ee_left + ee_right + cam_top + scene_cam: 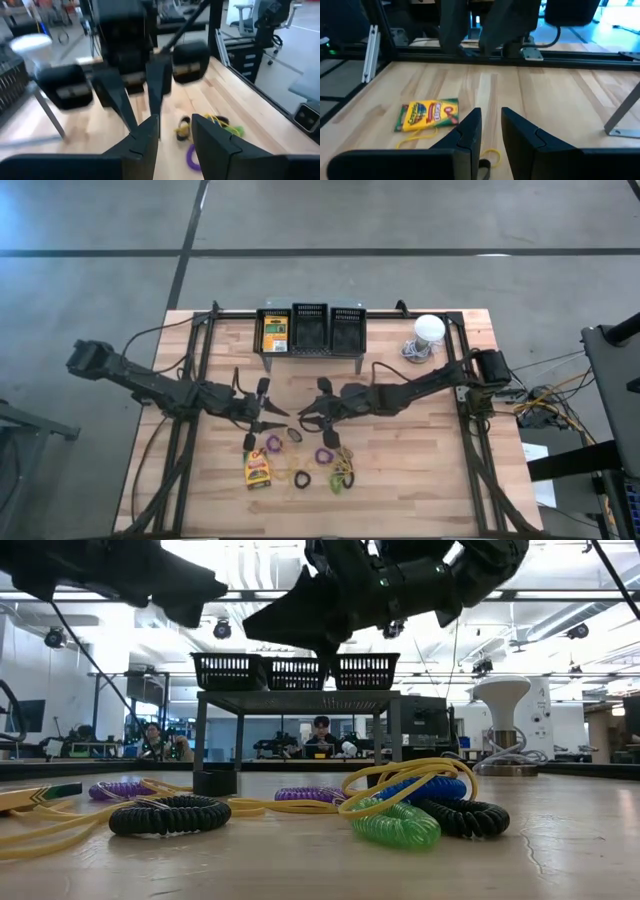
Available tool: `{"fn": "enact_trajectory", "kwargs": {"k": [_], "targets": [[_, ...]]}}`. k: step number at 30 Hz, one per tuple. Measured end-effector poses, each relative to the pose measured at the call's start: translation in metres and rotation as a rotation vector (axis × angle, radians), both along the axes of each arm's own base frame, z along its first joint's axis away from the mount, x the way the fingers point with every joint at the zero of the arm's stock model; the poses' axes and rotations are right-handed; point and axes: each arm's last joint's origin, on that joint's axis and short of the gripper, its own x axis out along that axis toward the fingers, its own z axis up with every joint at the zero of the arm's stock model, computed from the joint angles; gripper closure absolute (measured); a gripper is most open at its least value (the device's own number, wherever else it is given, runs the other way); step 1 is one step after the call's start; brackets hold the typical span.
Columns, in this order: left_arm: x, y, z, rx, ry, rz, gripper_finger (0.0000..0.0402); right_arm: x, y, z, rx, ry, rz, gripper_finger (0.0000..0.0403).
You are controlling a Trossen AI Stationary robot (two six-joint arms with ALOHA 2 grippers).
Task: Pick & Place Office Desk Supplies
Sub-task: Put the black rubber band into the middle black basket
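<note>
- Two hands hover near the crayon box [427,115]: left hand [262,407] and right hand [318,406], both slightly parted, empty.
- Only the high view shows a second crayon box [274,332] in the shelf [311,330].

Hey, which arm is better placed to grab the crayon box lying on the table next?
Probably the left. In the high view the left gripper hangs nearer the crayon box, on its side of the table, while the right gripper sits farther off above the coiled bands. Both look empty.

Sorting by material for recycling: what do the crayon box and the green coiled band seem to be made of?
The yellow-and-green crayon box looks like printed cardboard, slightly glossy, with flat folded edges. The green coiled band looks like translucent shiny plastic, spiralled like a phone cord; probably stretchy.
</note>
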Motion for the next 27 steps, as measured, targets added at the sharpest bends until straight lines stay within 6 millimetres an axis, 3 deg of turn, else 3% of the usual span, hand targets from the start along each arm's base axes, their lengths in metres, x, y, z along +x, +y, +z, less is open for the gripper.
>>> {"fn": "enact_trajectory", "kwargs": {"k": [11,16,20,27], "targets": [[-0.008,-0.006,-0.017,-0.041,0.189,0.031,0.0282,-0.012,0.020,0.027,-0.050,0.257,0.023,0.0290],[-0.011,-0.010,-0.020,-0.099,0.239,0.062,0.0282,-0.033,0.036,0.005,-0.074,0.347,-0.031,0.0257],[-0.013,-0.017,-0.020,-0.141,0.247,0.049,0.0282,-0.046,0.047,0.000,-0.084,0.332,-0.023,0.0238],[-0.015,-0.023,-0.016,-0.120,0.223,0.045,0.0282,-0.052,0.057,-0.015,-0.091,0.373,0.006,0.0231]]}}
